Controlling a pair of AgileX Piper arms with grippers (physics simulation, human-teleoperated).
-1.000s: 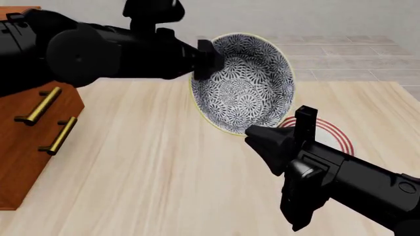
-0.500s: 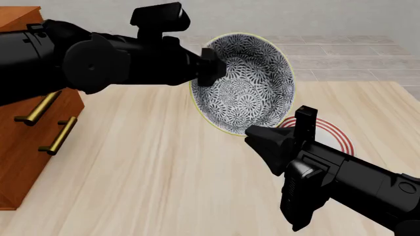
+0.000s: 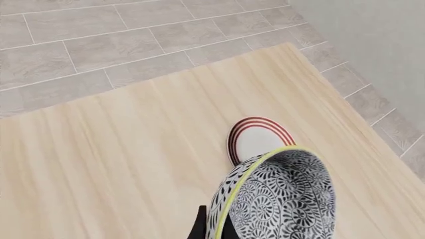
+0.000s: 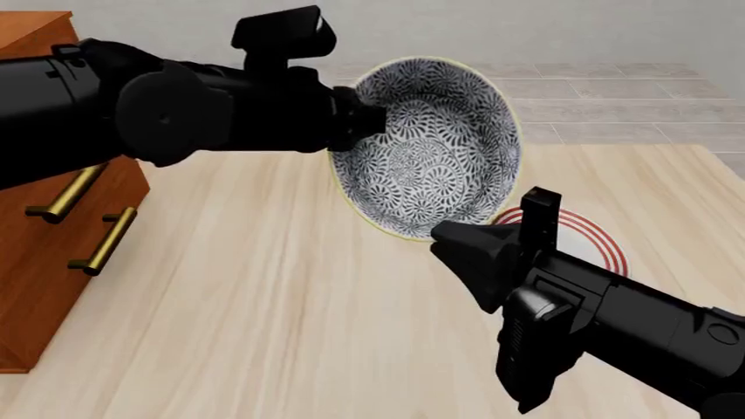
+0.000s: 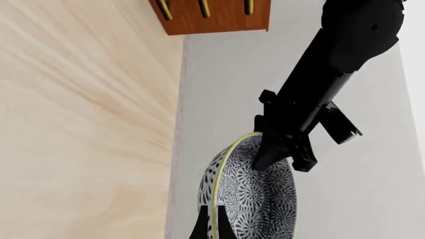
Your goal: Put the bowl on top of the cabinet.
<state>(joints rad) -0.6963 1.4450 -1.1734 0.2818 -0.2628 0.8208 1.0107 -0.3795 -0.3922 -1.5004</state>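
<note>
Bowl (image 4: 428,144) up off the bench (image 4: 268,314), tipped on edge, both claws pinching its rim: left claw (image 4: 363,118) clamped on one side, right claw (image 4: 452,236) gripping the opposite edge. Red-ringed plate (image 4: 594,244) sits just beyond the right claw. Carry step; next, swing toward the cabinet (image 4: 58,218) behind the left claw, then level it.

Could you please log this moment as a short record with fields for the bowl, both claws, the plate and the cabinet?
bowl: blue-and-white floral bowl, lifted off the table, tipped on edge, opening facing the front camera
left claw: shut on the bowl's rim
right claw: shut on the bowl's rim at the opposite, lower side
plate: white plate with red rings, flat on the table under the bowl
cabinet: reddish-brown wooden cabinet at the table's left, brass handles; no bowl on it
</note>
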